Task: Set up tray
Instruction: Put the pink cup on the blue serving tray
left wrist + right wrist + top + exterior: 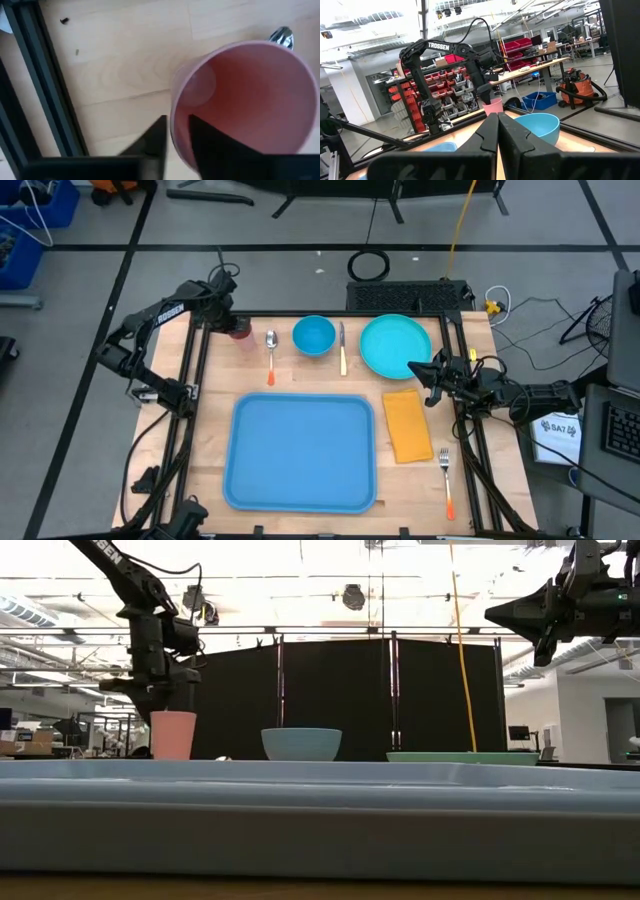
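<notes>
I had the left gripper point(236, 323) at the pink cup point(240, 332), which stood beyond the tray's point(300, 452) far left corner, just outside the rim. The wrist camera showed the fingers point(155, 137) closing on the cup's near wall, one outside and one inside the lip, so I called it not yet clamped on the cup. The low camera showed the cup point(173, 735) standing upright with its base about at table level; it hadn't lifted yet.

The tray lay flat on the table's point(210, 395) near half and looked empty, so my read was that the task was barely begun. Beyond the tray's far edge sat the spoon point(271, 352), the blue bowl point(314, 335), the knife point(342, 348) and the teal plate point(396, 345). The napkin point(406, 425) lay just right of the tray, and the fork point(446, 480) farther right, near the tray's near right corner.

The right gripper point(420, 374) hung high above the plate's near edge, fingers together and holding nothing.

To do this step well, I judged I should finish closing and lift straight up first, because a one-wall pinch lets a light cup swing or tip. Then carry it low over the rim, and set it in the far left corner, leaving room for the plate and bowl. The spoon was close by, so no sideways drag.
</notes>
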You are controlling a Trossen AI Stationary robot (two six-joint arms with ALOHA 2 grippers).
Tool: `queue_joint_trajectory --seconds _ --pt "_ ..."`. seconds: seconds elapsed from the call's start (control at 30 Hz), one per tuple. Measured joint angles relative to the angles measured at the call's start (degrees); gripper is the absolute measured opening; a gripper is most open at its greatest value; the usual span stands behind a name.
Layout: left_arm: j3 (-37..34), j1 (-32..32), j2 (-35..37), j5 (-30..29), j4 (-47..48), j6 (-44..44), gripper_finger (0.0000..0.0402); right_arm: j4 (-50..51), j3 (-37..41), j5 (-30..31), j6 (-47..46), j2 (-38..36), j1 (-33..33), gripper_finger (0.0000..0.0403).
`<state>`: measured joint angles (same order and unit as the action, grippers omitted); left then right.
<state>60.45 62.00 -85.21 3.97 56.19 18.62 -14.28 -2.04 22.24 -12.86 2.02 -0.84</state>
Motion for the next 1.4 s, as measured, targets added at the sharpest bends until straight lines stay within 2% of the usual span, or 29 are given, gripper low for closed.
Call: queue_joint_trajectory --seconds 0.07,0.1,0.3,0.47,0.63,0.83,0.97,1.07,1.27,1.4 --pt "0.00 0.00 0.00 -0.01 0.73 -0.65 0.0021 0.02 0.01 0.00 0.01 0.00 -0.01 0.0000" --pt "0.02 0.00 0.08 0.23 0.68 -0.83 0.0014 0.12 0.01 0.00 0.02 0.00 -0.01 0.0000" --pt "-0.04 -2.41 2.09 -1.24 0.98 -3.18 0.0006 0.86 0.02 0.02 0.02 -0.02 0.00 0.0000" --pt "-0.04 -6.98 9.85 0.81 5.13 -3.30 0.0004 0.85 0.02 0.04 0.02 -0.02 0.00 0.0000" --pt "-0.04 -16.85 20.24 2.20 13.13 1.35 0.0004 0.85 0.01 0.07 0.01 -0.02 0.00 0.0000" --pt "0.01 -34.25 27.29 3.08 17.03 15.57 0.0004 0.85 0.02 0.11 0.00 -0.01 -0.01 0.0000" --pt "0.01 -45.85 25.98 1.25 19.17 24.15 0.0004 0.83 0.00 0.12 -0.10 -0.02 0.00 0.0000" --pt "0.00 -51.96 23.65 -2.00 20.39 29.58 0.0004 0.83 0.02 0.13 -1.11 -0.02 0.00 0.0000" --pt "0.00 -58.92 17.85 -7.03 19.64 35.81 0.0003 0.82 0.01 0.13 -1.46 -0.01 0.00 0.0000" --pt "0.00 -61.02 12.56 -5.99 18.56 35.92 0.0003 0.81 0.02 0.09 -1.46 -0.02 0.00 0.0000"
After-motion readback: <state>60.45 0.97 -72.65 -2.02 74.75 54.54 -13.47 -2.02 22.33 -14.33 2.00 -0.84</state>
